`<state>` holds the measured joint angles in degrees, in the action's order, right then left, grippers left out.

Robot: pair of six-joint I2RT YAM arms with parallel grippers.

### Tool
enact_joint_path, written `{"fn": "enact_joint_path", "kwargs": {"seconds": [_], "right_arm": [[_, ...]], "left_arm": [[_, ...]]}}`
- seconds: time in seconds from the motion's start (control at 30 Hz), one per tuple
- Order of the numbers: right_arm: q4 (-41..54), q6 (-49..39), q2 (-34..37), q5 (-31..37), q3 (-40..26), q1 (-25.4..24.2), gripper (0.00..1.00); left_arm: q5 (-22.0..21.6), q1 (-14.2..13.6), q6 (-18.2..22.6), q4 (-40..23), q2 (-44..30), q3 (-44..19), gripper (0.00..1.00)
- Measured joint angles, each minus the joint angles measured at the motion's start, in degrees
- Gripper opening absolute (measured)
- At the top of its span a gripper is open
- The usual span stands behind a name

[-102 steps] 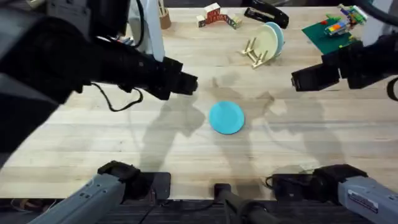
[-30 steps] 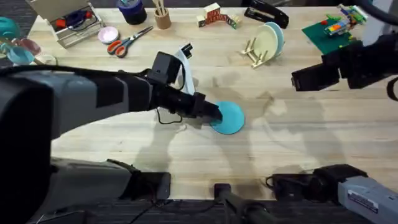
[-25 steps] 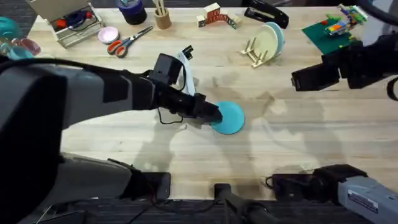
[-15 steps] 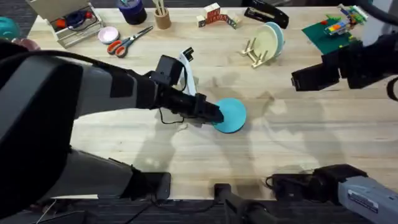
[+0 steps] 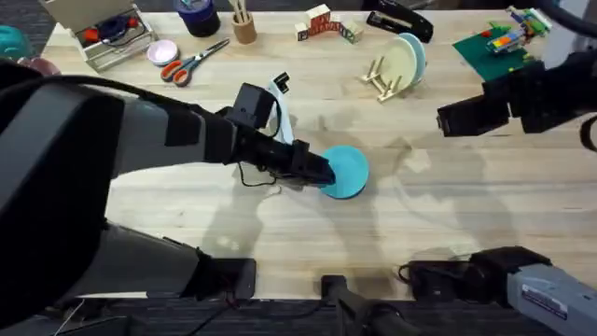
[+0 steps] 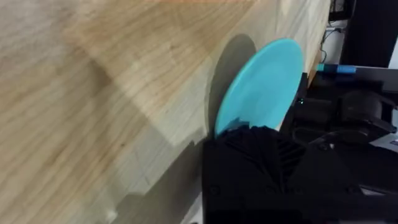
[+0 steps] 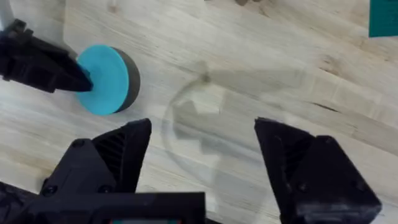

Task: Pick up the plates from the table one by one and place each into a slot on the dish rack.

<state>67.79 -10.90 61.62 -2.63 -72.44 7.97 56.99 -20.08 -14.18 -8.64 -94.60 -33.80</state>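
Observation:
The turquoise plate (image 5: 347, 172) is at the middle of the table (image 5: 466, 215), its left rim pinched in my left gripper (image 5: 320, 174), which is shut on it. In the left wrist view the plate (image 6: 261, 81) tilts up off the wood over a dark shadow, in the left gripper (image 6: 245, 132). The right wrist view shows the plate (image 7: 106, 78) and the left gripper (image 7: 50, 65) from afar. My right gripper (image 5: 448, 119) hovers open to the right, its own view (image 7: 202, 134) over bare wood. The cream-yellow plate (image 5: 399, 62) stands in the dish rack (image 5: 381, 82).
A paler blue plate (image 5: 419, 54) stands behind the cream one in the rack. Along the far edge are scissors (image 5: 191, 58), a pink dish (image 5: 163, 51), a pencil cup (image 5: 245, 26), wooden blocks (image 5: 326, 23), a black stapler (image 5: 401, 21) and a green brick plate (image 5: 494, 47).
The left arm came down from high over the table to the turquoise plate and shut on its left rim. The plate has shifted slightly right. The right arm has not moved.

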Motion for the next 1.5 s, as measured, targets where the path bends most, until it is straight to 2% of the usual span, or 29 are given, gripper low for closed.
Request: {"fn": "enact_joint_path", "kwargs": {"seconds": [0.63,0.9,1.2,1.5], "right_arm": [[-0.3,0.0,0.0,-1.7,0.8,0.0,0.996],[-4.7,0.6,1.1,-6.6,6.9,0.0,0.996],[-9.7,2.0,4.6,-15.4,13.5,0.0,0.995],[-11.1,2.4,6.7,-19.6,14.8,0.0,0.996]], "left_arm": [[-0.8,-0.8,-2.5,-0.1,0.1,-0.2,0.041],[-0.9,-0.8,-2.6,-0.1,0.1,-0.2,0.041],[-0.9,-0.8,-2.6,-0.1,0.1,-0.2,0.041],[-0.9,-0.8,-2.8,-0.1,0.1,-0.2,0.041]]}}
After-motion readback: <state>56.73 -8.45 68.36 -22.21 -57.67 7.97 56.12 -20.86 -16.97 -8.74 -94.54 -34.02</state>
